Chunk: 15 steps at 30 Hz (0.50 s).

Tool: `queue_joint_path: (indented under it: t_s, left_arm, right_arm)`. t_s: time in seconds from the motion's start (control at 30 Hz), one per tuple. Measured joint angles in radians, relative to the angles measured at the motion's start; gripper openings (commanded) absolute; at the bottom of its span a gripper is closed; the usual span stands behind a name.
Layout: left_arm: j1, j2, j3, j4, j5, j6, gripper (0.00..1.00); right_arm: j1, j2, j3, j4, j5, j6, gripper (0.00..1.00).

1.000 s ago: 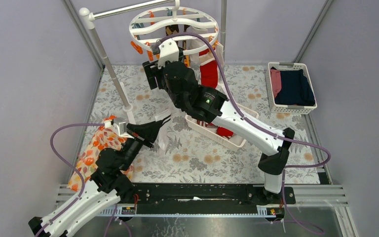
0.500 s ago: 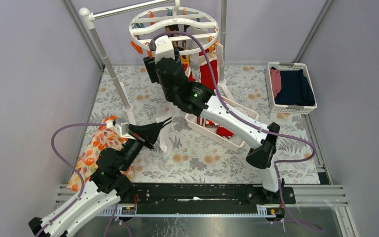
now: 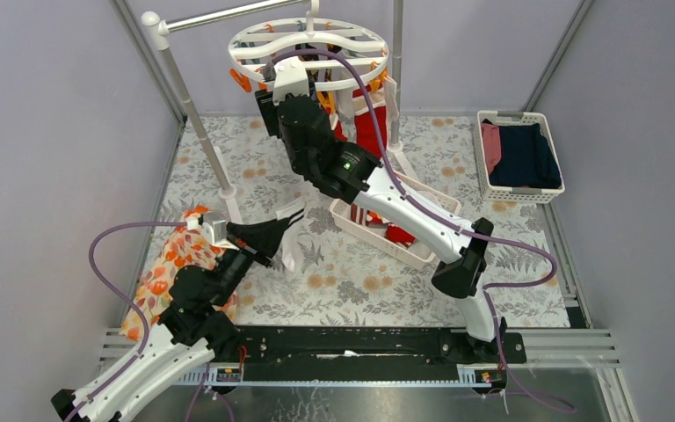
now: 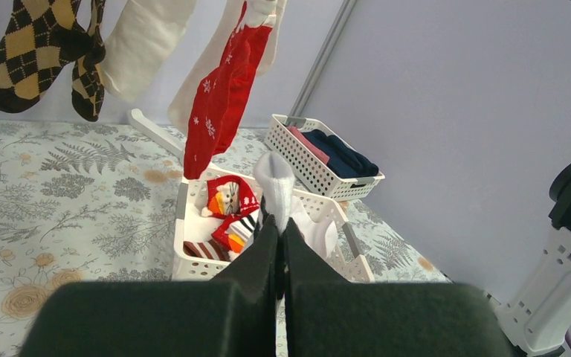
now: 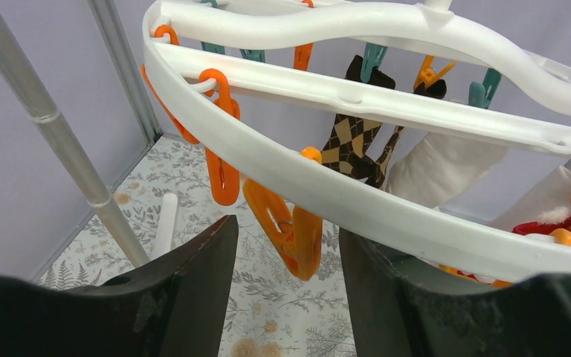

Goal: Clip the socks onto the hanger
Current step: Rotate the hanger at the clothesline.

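The left gripper has its fingers pressed together on the cuff of a white sock. The sock sticks up past the fingertips in the centre of the left wrist view. In the top view this arm sits at the lower left of the frame, with the sock hanging from the pinch above the floral table cover.

The right gripper is raised to the hanger at the top centre of the top view. Its two fingers stand apart, one on each side of an orange clip that dangles from the near rim of the ring. A gap shows between the clip and each finger. Other orange and teal clips hang from the crossbars behind.

Already clipped on the far side of the ring are a pair of argyle socks, a cream sock and a red Christmas sock.

Below them, mid-frame, a white slatted basket holds more red and striped socks. A perforated basket with navy and pink clothes sits at the right edge of the table. An orange floral cloth lies at the lower left beside the left arm. A grey pole slants up at the upper left.
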Motion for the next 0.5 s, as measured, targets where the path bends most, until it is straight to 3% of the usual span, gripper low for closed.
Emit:
queue_joint_path:
  t_s: [0.33, 0.5]
  left_arm:
    - [0.0, -0.002, 0.0, -0.008, 0.0, 0.0, 0.0]
    - [0.0, -0.003, 0.0, -0.01, 0.0, 0.0, 0.0]
  right_arm:
    - [0.0, 0.0, 0.0, 0.016, 0.003, -0.003, 0.44]
    - [0.0, 0.0, -0.002, 0.02, 0.001, 0.004, 0.51]
